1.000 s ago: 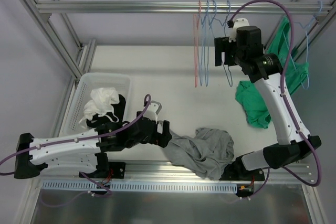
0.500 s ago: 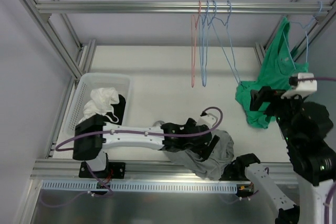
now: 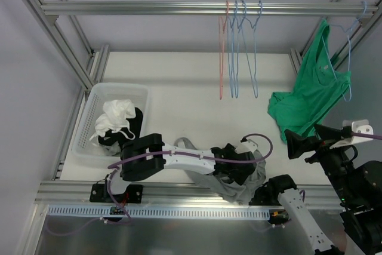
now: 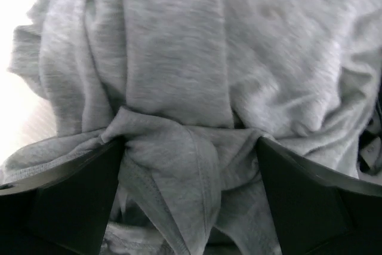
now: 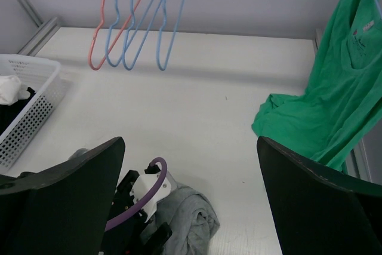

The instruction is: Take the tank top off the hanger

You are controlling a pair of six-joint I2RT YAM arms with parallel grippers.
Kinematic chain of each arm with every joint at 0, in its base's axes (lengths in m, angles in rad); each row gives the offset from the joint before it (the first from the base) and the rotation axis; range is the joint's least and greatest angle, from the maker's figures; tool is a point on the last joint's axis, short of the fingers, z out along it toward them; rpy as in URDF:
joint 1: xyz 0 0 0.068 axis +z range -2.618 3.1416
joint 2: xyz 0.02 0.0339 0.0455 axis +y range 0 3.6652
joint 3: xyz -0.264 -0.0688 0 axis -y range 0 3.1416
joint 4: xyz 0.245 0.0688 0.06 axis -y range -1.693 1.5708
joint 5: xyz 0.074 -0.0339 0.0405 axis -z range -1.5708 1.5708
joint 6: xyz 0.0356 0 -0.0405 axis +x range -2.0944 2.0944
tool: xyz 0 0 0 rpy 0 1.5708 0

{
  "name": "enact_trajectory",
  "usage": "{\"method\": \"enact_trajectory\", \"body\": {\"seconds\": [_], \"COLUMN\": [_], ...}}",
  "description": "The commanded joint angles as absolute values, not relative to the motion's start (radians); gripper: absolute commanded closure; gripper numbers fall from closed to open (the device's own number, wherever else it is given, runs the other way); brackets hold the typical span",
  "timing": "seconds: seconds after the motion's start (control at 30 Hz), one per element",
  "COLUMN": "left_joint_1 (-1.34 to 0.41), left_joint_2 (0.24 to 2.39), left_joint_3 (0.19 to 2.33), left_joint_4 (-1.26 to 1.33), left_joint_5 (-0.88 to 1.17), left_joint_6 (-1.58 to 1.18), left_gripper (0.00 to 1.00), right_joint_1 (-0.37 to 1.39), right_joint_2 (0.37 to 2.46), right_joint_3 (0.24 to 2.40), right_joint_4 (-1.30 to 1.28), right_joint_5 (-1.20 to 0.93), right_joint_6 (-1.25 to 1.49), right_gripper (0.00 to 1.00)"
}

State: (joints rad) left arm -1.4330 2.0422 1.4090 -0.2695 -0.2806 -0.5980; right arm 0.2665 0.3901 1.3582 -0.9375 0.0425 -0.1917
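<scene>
The green tank top [image 3: 310,97] hangs on a blue hanger [image 3: 349,34] at the right end of the rail, its hem resting on the table; it also shows in the right wrist view [image 5: 322,106]. My right gripper [image 3: 296,146] is open and empty, held high and back from it, near the front right [image 5: 191,171]. My left gripper [image 3: 236,171] is down on a crumpled grey garment [image 3: 242,190] at the table's front. Its jaws stand wide [image 4: 191,165] with a fold of the grey cloth [image 4: 179,76] between them.
Several empty hangers [image 3: 239,52], one red and the others blue, hang mid-rail [image 5: 134,28]. A white basket [image 3: 95,106] with white and dark clothes sits at the left [image 5: 30,111]. Aluminium frame posts stand on both sides.
My right arm has pulled back from the hangers on the rail to the near right. My left arm has stretched right, onto the grey garment.
</scene>
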Motion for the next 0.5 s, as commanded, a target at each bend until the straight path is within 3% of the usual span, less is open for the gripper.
{"method": "enact_trajectory", "body": {"seconds": [0.0, 0.1, 0.13, 0.2, 0.33, 0.47], "left_joint_1": [-1.439, -1.44, -1.44, -1.437, -1.416, -1.407], "left_joint_2": [2.085, 2.079, 2.071, 2.054, 1.939, 1.685], "left_joint_3": [1.346, 1.284, 1.254, 1.22, 1.109, 1.008], "left_joint_4": [-0.33, -0.337, -0.351, -0.377, -0.46, -0.564], "left_joint_5": [-0.344, -0.385, -0.417, -0.448, -0.534, -0.678], "left_joint_6": [-0.675, -0.722, -0.753, -0.793, -0.932, -1.048], "left_gripper": [0.23, 0.61, 0.81, 1.0, 1.0, 1.0], "right_joint_1": [0.262, 0.262, 0.262, 0.262, 0.262, 0.262], "right_joint_2": [0.359, 0.342, 0.341, 0.328, 0.313, 0.304], "right_joint_3": [1.393, 1.399, 1.404, 1.411, 1.428, 1.433], "right_joint_4": [-0.931, -0.931, -0.933, -0.933, -0.933, -0.931], "right_joint_5": [-0.041, -0.048, -0.048, -0.054, -0.063, -0.064], "right_joint_6": [-0.186, -0.183, -0.181, -0.181, -0.184, -0.186], "right_gripper": [0.01, 0.01, 0.01, 0.01, 0.01, 0.01]}}
